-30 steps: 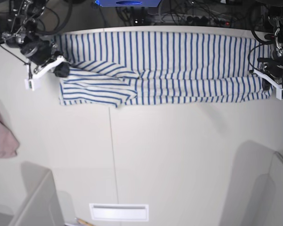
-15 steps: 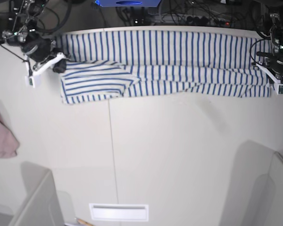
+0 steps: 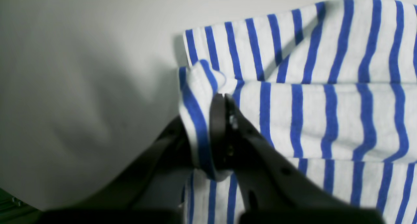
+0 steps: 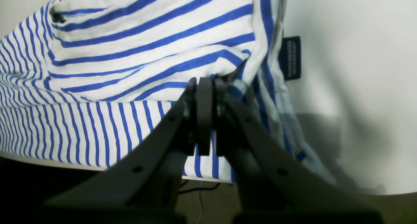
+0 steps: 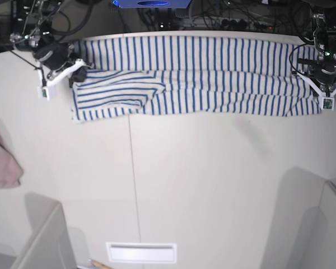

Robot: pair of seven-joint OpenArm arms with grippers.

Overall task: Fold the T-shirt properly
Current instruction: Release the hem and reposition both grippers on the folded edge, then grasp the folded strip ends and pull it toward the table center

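While both arms sit at the far edge of the white table, I read the striped T-shirt as a long folded band lying across the 12 o'clock side of the base view, from about 10 o'clock to 2 o'clock.

1. Left gripper: jaws clenched on a bunched corner of the cloth, which wraps around one black finger in the left wrist view. In the base view this gripper sits at 2 o'clock, at the band's end.
2. Right gripper: jaws pressed together on a fold of striped cloth, with the dark neck tag just beside it, toward 2 o'clock in the right wrist view. In the base view it sits at 10 o'clock.
3. A folded sleeve section lies on the band near the right gripper.
4. A dusty-pink cloth lies at 9 o'clock, well apart from the shirt.
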